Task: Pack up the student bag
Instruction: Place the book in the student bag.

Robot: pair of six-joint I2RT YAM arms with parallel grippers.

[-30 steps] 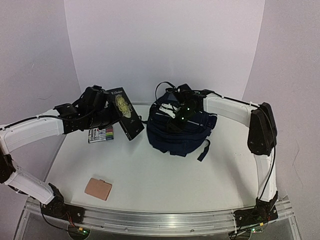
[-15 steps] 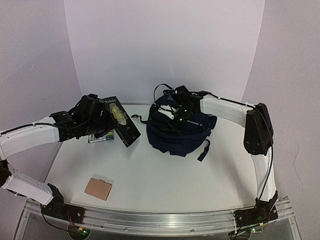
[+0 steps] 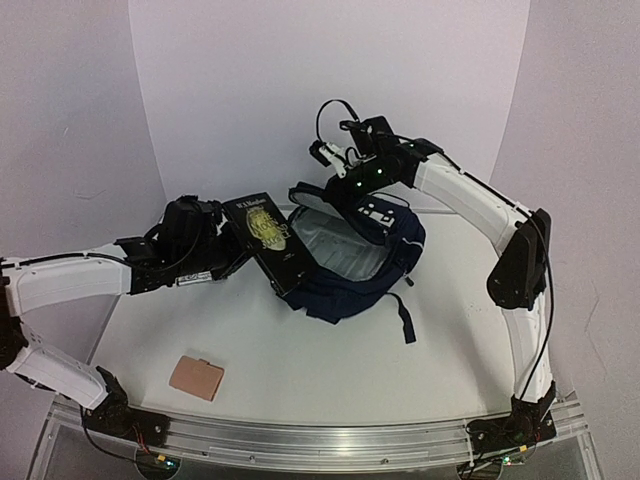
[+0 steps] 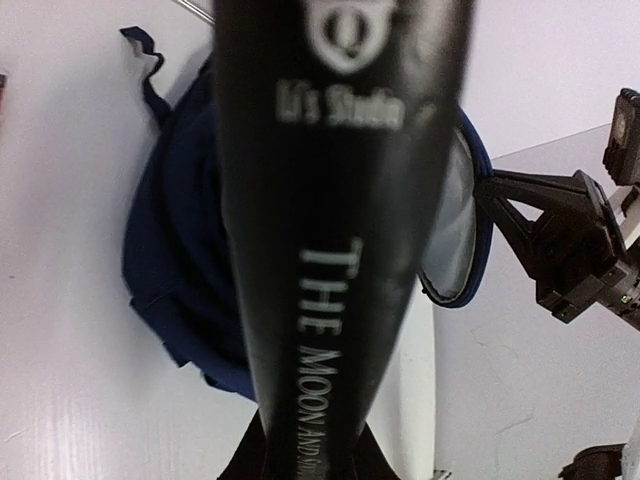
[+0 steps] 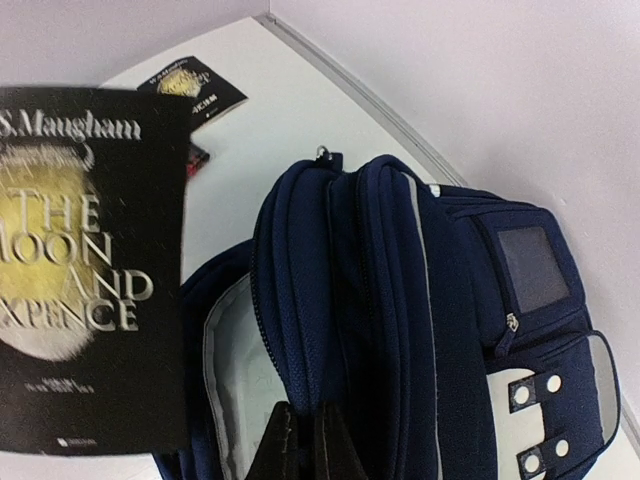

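The student bag (image 3: 352,268), dark navy, lies at mid-table with its main compartment pulled open and the grey lining (image 3: 335,240) showing. My right gripper (image 3: 336,190) is shut on the upper rim of the opening and holds it raised; in the right wrist view its fingers (image 5: 277,450) pinch the navy fabric of the bag (image 5: 400,300). My left gripper (image 3: 230,256) is shut on a black book with a gold emblem (image 3: 268,238), held tilted at the left lip of the opening. The book's spine (image 4: 330,250) fills the left wrist view, above the bag (image 4: 185,290).
A tan card wallet (image 3: 196,377) lies near the front left. A second black book with gold print (image 5: 190,90) sits on the table beyond the held one. The bag's black strap (image 3: 404,325) trails toward the front. White walls close in the back and sides.
My right gripper has shut on the bag's rim and lifted it, opening the compartment. My left arm has carried the book rightward to the opening.
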